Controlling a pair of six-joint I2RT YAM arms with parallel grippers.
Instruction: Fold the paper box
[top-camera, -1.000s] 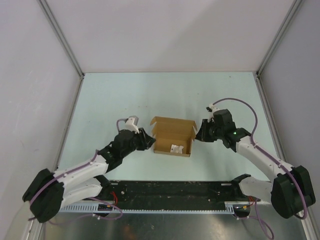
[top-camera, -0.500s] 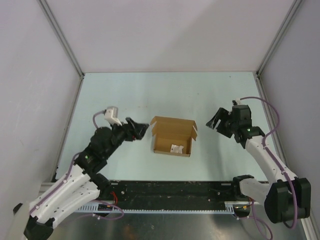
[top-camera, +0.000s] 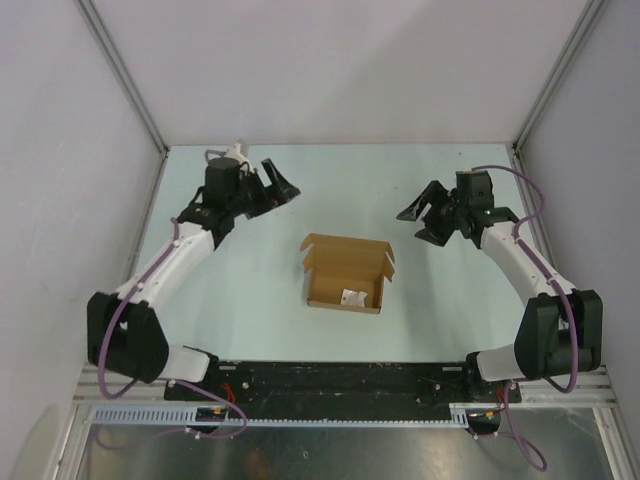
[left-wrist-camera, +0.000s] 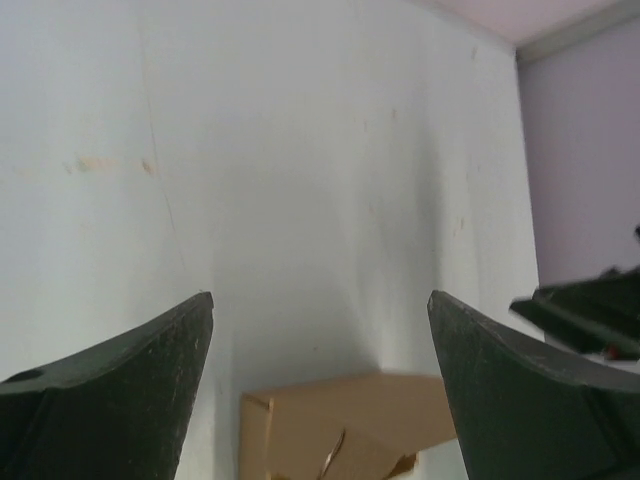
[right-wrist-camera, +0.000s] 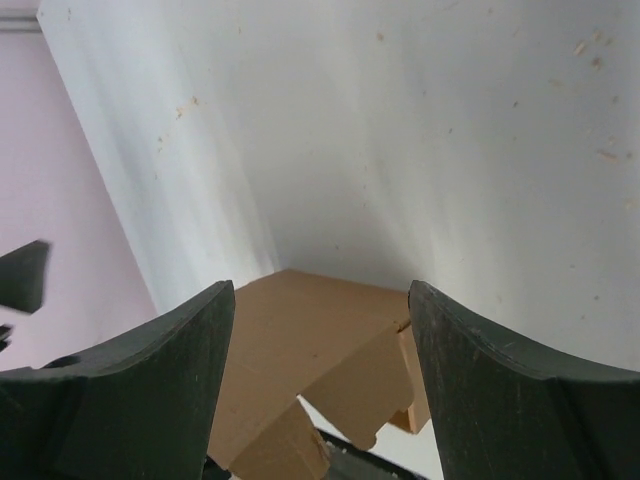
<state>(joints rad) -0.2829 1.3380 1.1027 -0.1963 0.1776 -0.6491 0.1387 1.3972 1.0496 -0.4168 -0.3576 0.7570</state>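
Brown box (top-camera: 345, 272) lies open on the tabletop (top-camera: 330, 185); left claw (top-camera: 278, 190) and right claw (top-camera: 418, 225) hover spread, well apart from it.

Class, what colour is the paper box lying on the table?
Plain brown with no print. The paper box shows best in the top external view.
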